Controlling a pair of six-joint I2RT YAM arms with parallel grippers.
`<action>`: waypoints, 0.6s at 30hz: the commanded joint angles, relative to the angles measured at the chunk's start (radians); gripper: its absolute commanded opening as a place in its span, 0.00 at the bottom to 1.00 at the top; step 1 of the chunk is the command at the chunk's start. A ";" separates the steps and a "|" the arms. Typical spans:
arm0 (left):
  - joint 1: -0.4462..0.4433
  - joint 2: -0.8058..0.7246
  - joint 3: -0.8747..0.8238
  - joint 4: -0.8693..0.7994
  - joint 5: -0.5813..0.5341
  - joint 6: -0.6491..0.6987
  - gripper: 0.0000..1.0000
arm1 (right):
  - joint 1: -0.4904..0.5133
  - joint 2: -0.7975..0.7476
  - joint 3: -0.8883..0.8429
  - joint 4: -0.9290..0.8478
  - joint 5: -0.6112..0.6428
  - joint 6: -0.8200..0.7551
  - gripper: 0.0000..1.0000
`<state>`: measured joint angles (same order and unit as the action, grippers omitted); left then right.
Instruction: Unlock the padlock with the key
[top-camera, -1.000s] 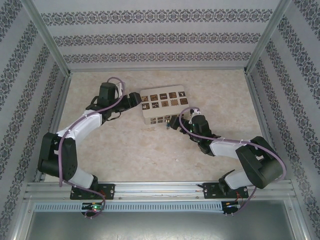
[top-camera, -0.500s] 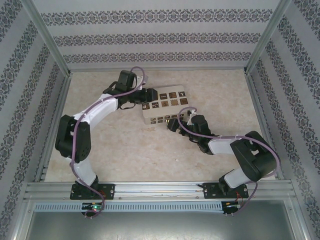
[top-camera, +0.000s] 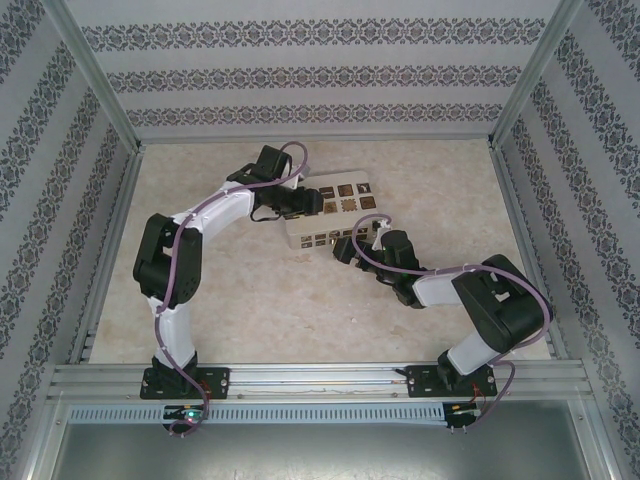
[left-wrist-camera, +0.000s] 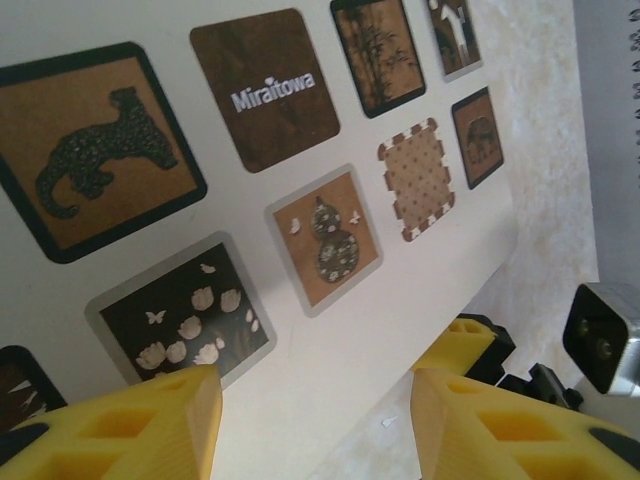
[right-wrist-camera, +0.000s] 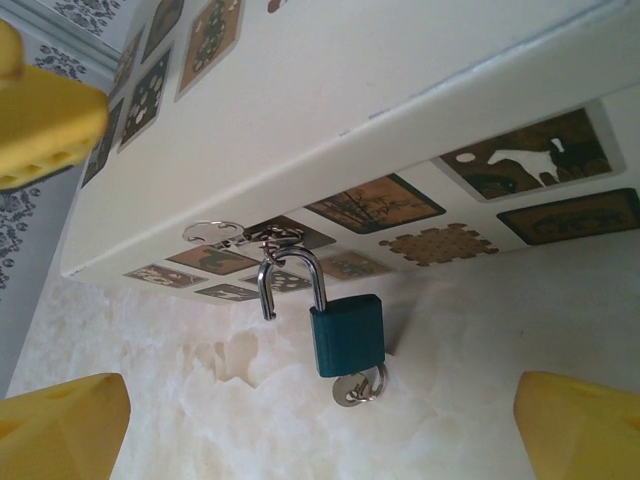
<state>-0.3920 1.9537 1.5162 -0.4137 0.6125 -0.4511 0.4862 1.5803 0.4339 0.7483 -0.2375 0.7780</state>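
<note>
Top external view: on the pale marbled table (top-camera: 250, 300), the left arm (top-camera: 175, 270) has swung its elbow inward since a second ago, when it lay folded out to the left. The right arm (top-camera: 490, 300) has drawn its elbow slightly inward. Two arms flank one cream box (top-camera: 342, 205) with dark square pictures, which lies where it lay before.

The left gripper (top-camera: 303, 200), then at the box's left end, now sits over the top face. The left wrist view shows its yellow fingers (left-wrist-camera: 150, 420) moderately apart, the printed lid directly beneath and ahead of them, nothing clamped between.

The right gripper (top-camera: 345, 246) remains at the box's near side, its fingers (right-wrist-camera: 580, 430) spread wide and empty. Straight ahead of it, centred between those fingers and low over the table, hangs the one padlock (right-wrist-camera: 347, 338), blue-green. Its silver shackle (right-wrist-camera: 300, 272) is hooked through a metal hasp (right-wrist-camera: 222, 234) on the box's side wall. One shackle leg ends free beside the body rather than in it.

One key (right-wrist-camera: 352, 390), on a small ring, sits at the padlock's underside. Whether it touches the table cannot be told.
</note>
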 joint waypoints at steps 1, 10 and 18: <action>-0.009 0.004 -0.020 -0.042 -0.028 0.023 0.52 | -0.009 0.015 0.029 0.054 -0.029 -0.029 0.97; -0.011 -0.028 -0.147 0.006 -0.034 -0.012 0.51 | -0.009 0.069 0.072 0.065 -0.082 -0.051 0.88; -0.013 -0.062 -0.227 0.053 -0.030 -0.047 0.51 | -0.009 0.143 0.105 0.116 -0.127 -0.042 0.81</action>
<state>-0.3927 1.8774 1.3460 -0.2741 0.5983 -0.4625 0.4858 1.7000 0.5133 0.8097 -0.3256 0.7517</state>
